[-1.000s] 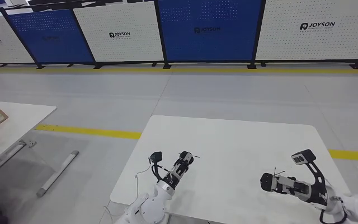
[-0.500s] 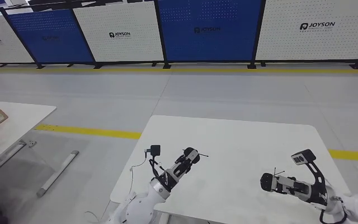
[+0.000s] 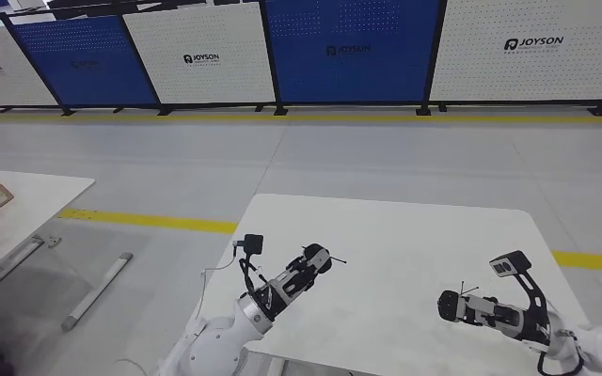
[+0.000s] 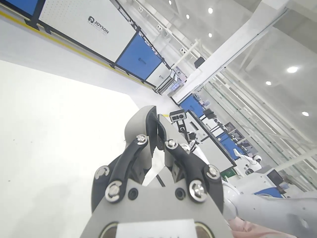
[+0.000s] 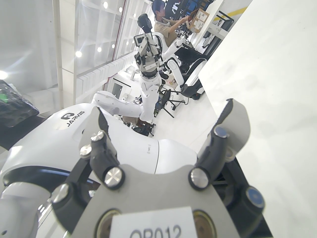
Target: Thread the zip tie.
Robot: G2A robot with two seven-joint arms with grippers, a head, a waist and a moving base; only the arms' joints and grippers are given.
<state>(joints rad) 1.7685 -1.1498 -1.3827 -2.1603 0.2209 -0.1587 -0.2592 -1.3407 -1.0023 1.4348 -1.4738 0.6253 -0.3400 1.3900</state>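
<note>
Over the past second the left arm has swung outward along the near left part of the white table (image 3: 404,235), its wrist camera shifting toward the table's left edge while the left gripper (image 3: 319,257) edged slightly farther over the tabletop; the right arm has held its place. The left gripper (image 4: 156,121) hangs above the table with its two fingers drawn together, the dark ribbed pads (image 4: 151,125) meeting at the tips. Whether anything is pinched between them cannot be made out. Seen from above, a thin dark strand (image 3: 337,258) juts from that gripper's tip toward the middle of the table, clear of the surface. Whether this is the zip tie cannot be told at this size. The right gripper (image 3: 448,305) sits over the near right corner of the table, well apart from the left one and pointing toward it. A similar thin strand (image 3: 467,287) stands up just behind it. In its own wrist view the right gripper (image 5: 164,110) is spread wide, nothing between its fingers, with the table edge running past one fingertip (image 5: 232,105) and the other arm upright in the distance.
</note>
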